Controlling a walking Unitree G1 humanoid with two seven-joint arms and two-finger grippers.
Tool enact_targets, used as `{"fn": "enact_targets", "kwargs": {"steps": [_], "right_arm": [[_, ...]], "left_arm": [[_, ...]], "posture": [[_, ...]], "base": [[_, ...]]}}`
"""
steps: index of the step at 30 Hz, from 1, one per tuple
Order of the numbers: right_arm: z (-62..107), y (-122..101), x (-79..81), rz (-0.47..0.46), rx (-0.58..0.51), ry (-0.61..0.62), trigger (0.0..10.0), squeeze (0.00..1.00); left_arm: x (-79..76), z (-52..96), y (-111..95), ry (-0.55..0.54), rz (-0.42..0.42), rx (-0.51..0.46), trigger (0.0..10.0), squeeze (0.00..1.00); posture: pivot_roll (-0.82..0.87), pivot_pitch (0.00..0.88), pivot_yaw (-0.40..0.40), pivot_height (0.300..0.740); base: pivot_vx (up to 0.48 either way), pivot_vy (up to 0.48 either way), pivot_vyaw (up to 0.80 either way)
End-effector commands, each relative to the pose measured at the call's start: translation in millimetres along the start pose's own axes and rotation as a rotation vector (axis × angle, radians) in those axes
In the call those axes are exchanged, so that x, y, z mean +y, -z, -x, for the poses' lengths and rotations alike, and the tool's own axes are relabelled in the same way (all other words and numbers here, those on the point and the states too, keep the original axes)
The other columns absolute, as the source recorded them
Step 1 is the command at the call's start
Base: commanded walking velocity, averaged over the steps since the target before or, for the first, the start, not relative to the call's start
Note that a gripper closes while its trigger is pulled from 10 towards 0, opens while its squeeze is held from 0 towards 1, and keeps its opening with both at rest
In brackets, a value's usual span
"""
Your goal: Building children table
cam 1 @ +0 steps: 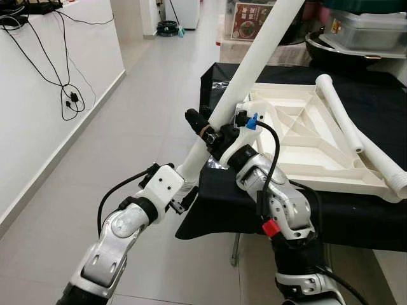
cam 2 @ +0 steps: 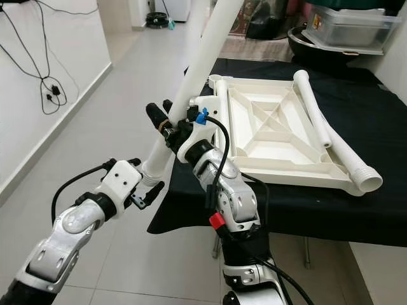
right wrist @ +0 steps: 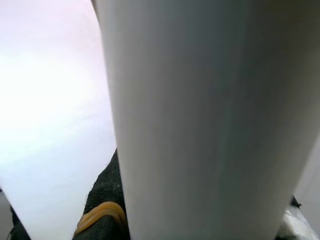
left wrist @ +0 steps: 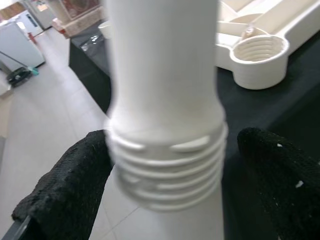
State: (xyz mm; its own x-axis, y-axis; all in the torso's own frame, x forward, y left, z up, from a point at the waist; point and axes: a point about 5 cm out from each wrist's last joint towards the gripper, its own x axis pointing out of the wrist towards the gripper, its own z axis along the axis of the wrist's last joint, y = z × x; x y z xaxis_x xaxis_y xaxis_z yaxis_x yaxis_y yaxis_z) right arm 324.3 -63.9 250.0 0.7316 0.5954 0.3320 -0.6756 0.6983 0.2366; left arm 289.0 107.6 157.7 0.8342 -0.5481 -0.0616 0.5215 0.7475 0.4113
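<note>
Cables are hanging down the white wall at the upper left of the frame. My left jaws are sitting at the lower centre-left, spread around the threaded bottom end of a long white table leg; in the left wrist view only the right finger is standing apart from the threads. My right jaws, just above and to the right, are pinching that same leg higher up as it is slanting toward the top of the frame. Right of centre, the upturned white tabletop is lying on the black-draped worktop, with two more legs resting across its right side.
</note>
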Motion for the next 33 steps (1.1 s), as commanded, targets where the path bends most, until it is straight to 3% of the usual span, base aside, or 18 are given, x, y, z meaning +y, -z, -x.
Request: {"fn": "enact_targets", "kwargs": {"steps": [1, 15, 20, 21, 22, 33], "right_arm": [[1.5, 1.2, 3.8, -0.016, 0.006, -0.016, 10.0, 0.00], [3.8, 7.4, 13.0, -0.026, 0.047, -0.050, 10.0, 0.00], [4.3, 7.6, 15.7, -0.028, 0.056, -0.061, 10.0, 0.00], [4.3, 7.5, 15.7, -0.038, 0.054, -0.059, 10.0, 0.00], [4.4, 6.9, 15.5, -0.035, 0.053, -0.056, 10.0, 0.00], [3.2, 3.2, 13.9, -0.030, 0.041, -0.042, 10.0, 0.00]], "left_arm": [[-9.2, -5.7, 0.8, 0.041, -0.008, -0.003, 10.0, 0.00], [-7.2, -21.3, -0.3, -0.022, -0.064, -0.003, 10.0, 0.00], [-5.9, -24.9, 0.7, -0.034, -0.036, -0.007, 10.0, 0.00], [-5.8, -25.5, 2.0, -0.037, -0.034, 0.003, 9.6, 0.00], [-6.5, -26.2, 3.3, -0.035, -0.030, 0.011, 10.0, 0.00], [-13.1, -26.8, 6.1, -0.041, -0.016, 0.023, 10.0, 0.00]], "posture": [[0.05, 0.025, -0.046, 0.740], [0.05, 0.026, -0.043, 0.740], [0.04, 0.025, -0.044, 0.740], [0.04, 0.025, -0.041, 0.740], [0.04, 0.025, -0.041, 0.740], [0.04, 0.026, -0.043, 0.740]], "base": [[0.000, 0.000, 0.00], [0.000, 0.000, 0.00], [0.000, 0.000, 0.00], [0.000, 0.000, 0.00], [0.000, 0.000, 0.00], [0.000, 0.000, 0.00]]}}
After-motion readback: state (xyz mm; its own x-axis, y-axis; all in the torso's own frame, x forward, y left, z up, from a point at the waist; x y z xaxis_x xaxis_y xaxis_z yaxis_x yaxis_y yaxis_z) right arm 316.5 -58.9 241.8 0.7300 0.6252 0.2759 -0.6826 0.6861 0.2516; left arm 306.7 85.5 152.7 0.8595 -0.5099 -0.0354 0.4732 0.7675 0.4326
